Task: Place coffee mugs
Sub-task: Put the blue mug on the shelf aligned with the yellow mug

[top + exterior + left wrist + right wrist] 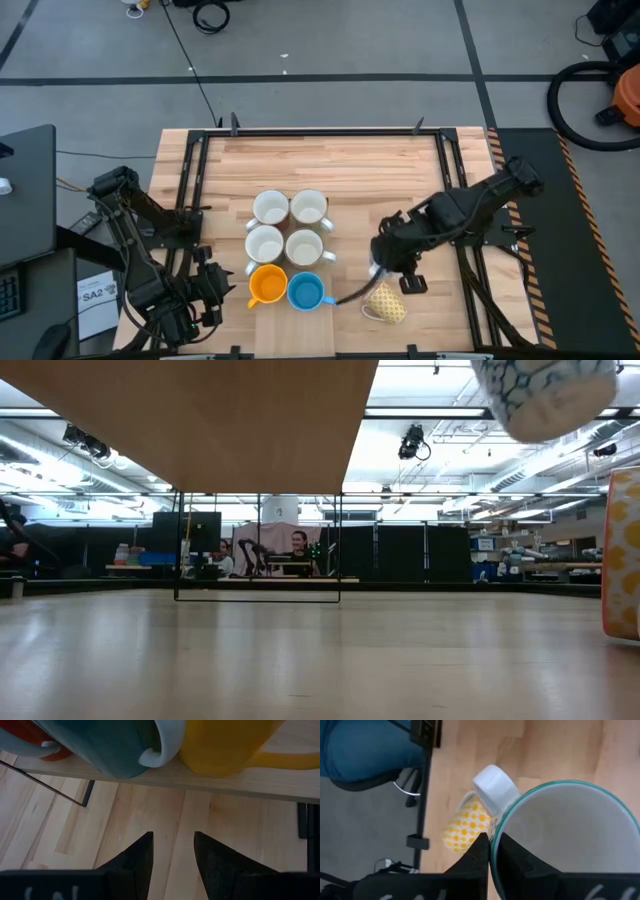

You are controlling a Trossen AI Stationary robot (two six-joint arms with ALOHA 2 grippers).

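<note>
1. Gripping a white ceramic mug with a blue honeycomb pattern outside and a teal rim (pixel 565 840), the right gripper (pixel 492 851) holds it clear above the pale wooden counter (pixel 340 165), near the counter's front right. Its two dark fingers are pinched shut on the thin rim wall, one inside and one outside, close to the white handle.
2. Lying on its side just below that mug is a cream mug with yellow dots (pixel 386 303).
3. Standing to the left, six mugs form a tight two-wide block: four white glazed mugs (pixel 270 208), then an orange mug (pixel 266 284) and a bright blue mug (pixel 305 291) at the front.
4. Waiting above the counter's front left part, the left gripper (pixel 172 845) has its fingers parted and holds nothing.
5. Judging by the glaze, these mugs are rigid, smooth and slippery, moderately weighty, and likely to chip if knocked together.
6. A rim pinch lets a mug hang and swing, so setting down gently seems wise; the handle or the rim wall beside it looks the surest hold.
</note>
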